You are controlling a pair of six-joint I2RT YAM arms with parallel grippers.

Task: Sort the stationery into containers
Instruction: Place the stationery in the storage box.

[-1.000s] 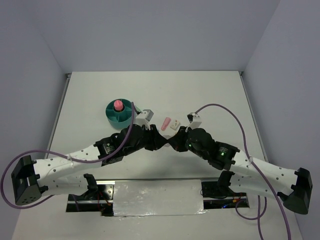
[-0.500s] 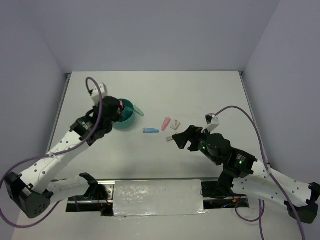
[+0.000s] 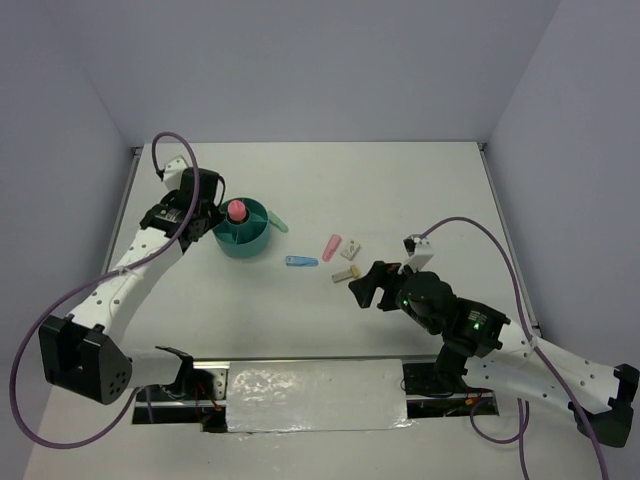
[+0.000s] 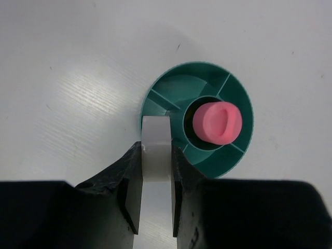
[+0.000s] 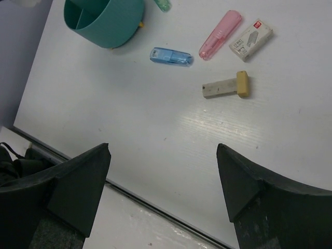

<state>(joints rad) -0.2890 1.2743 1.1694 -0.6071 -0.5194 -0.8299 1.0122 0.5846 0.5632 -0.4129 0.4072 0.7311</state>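
The teal organiser [image 3: 250, 243] stands at the back left with a pink cylinder [image 3: 237, 211] upright in its central cup. My left gripper [image 4: 156, 150] is shut on a pale translucent tape ring [image 4: 155, 132], seen edge-on above the left rim of the organiser [image 4: 241, 104], beside the pink cylinder [image 4: 217, 123]. On the table lie a green piece [image 5: 163, 5], a blue piece [image 5: 171, 56], a pink piece [image 5: 220, 35], a white block [image 5: 251, 40] and a beige piece [image 5: 225, 87]. My right gripper [image 5: 163, 155] hangs open and empty, on the near side of the beige piece [image 3: 345, 273].
Grey walls close the table at the back and both sides. A shiny metal strip [image 3: 315, 392] runs along the near edge between the arm bases. Purple cables [image 3: 470, 235] loop off both arms.
The left arm swung from the table's middle out to the organiser with the tape ring. My right gripper opened, left the beige piece on the table and moved slightly to the right.
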